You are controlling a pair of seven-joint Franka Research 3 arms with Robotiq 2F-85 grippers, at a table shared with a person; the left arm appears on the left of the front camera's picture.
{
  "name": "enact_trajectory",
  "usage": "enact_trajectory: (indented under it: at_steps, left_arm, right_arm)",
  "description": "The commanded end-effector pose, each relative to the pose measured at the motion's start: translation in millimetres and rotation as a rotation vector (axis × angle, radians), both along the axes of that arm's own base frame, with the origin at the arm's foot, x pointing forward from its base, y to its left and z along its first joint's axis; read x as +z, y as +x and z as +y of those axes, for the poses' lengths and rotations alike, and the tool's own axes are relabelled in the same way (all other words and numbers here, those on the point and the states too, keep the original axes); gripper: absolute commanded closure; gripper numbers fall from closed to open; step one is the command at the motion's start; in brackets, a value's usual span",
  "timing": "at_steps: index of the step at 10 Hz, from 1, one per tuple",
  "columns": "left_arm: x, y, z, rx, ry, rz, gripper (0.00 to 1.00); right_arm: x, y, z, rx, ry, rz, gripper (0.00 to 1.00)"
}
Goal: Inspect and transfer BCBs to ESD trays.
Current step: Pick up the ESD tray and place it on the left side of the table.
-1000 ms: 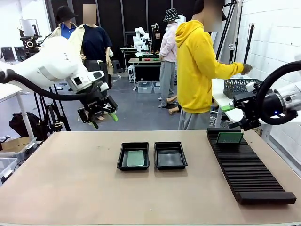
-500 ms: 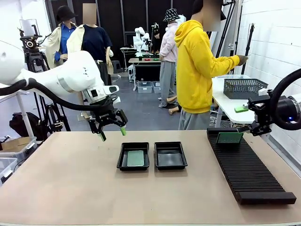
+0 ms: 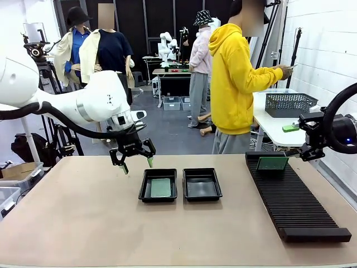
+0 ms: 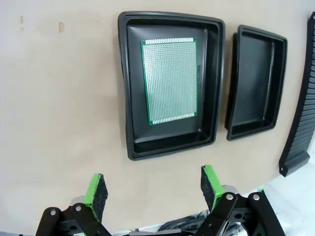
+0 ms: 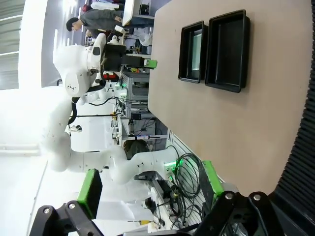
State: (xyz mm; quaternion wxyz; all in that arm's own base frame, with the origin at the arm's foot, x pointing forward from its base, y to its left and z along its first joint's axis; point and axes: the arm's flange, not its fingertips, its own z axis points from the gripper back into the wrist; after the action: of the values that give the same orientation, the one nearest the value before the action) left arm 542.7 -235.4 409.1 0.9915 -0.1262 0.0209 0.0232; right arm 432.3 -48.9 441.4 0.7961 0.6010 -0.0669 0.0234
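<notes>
Left hand (image 3: pixel 137 166) has swung lower since a second ago, wide open and empty, one BCB (image 4: pixel 170 81) already lying in the tray (image 4: pixel 129 123) just ahead of it, neighbouring tray (image 4: pixel 256 83) bare, another BCB (image 3: pixel 272 163) waiting in the rack (image 3: pixel 295 206), so roughly halfway I'd say.

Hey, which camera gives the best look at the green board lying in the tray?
The left wrist view: it looks straight down on the board, showing its hole grid. The front view shows the board foreshortened; the right wrist view, a far sideways sliver.
</notes>
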Motion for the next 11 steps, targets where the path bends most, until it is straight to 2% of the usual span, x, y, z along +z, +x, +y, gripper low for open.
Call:
enact_trajectory:
  at_steps: [1, 4, 5, 7, 11]
  left_arm:
    - [-20, -5, -7, 0.038, 0.011, -0.061, 0.0]
    - [-39, -14, -7, 0.018, 0.003, -0.11, 0.0]
    - [-47, -13, -7, -0.025, 0.013, -0.171, 0.0]
    - [-63, -12, -6, -0.036, 0.005, -0.172, 0.0]
    - [-84, -12, -8, -0.043, -0.035, -0.229, 0.0]
  right_arm:
    - [-1, -3, 3, -0.01, -0.015, -0.012, 0.0]
    - [-1, -3, 3, -0.01, -0.015, -0.012, 0.0]
    - [-1, -3, 3, -0.01, -0.015, -0.012, 0.0]
    - [-1, -3, 3, -0.01, -0.015, -0.012, 0.0]
    - [-1, -3, 3, -0.01, -0.015, -0.012, 0.0]
